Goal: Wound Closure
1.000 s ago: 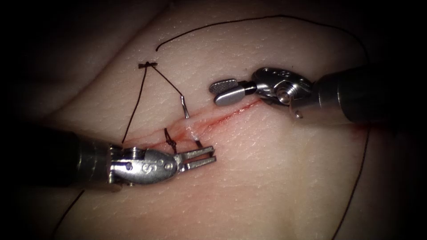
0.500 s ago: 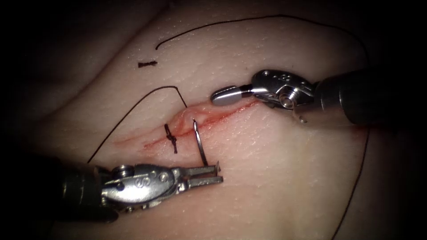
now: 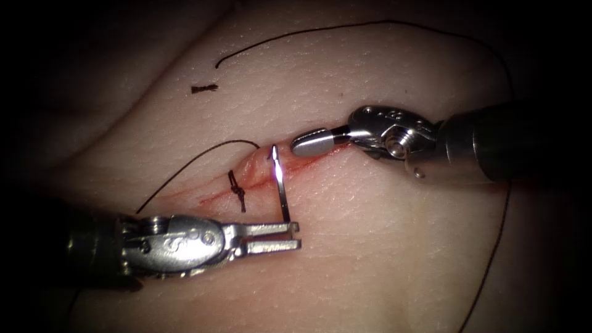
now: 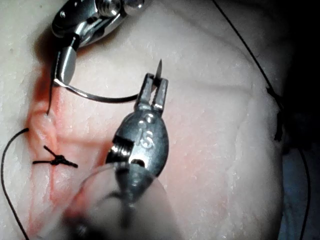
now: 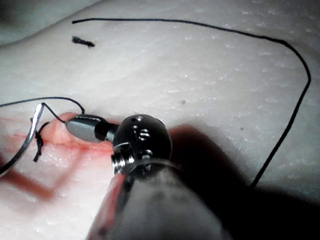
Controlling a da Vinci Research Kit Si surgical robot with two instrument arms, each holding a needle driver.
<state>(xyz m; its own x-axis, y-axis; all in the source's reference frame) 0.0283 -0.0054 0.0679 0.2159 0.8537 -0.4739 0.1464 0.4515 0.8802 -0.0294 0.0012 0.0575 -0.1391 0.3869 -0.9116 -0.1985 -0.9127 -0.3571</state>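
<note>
My left tool lies on the near side of the cut, its jaws shut on the curved needle close to its point. In the left wrist view the point pokes out past these jaws. The needle arcs up to the raised lip of the cut, where its tail end stands; I cannot tell if that end is still in the tissue. Thread runs from the tail across the left side. My right tool hovers over the cut beside the tail, shut and holding nothing.
A tied stitch knot sits on the cut left of the needle. A short cut piece of thread lies on the far left side. A long thread arcs over the tissue and down the right edge. Red fluid lines the cut.
The left tool has drawn the needle out through the cut toward the near side. The thread loop has dropped slack onto the tissue. The right tool's jaws have shut and edged toward the needle's tail.
</note>
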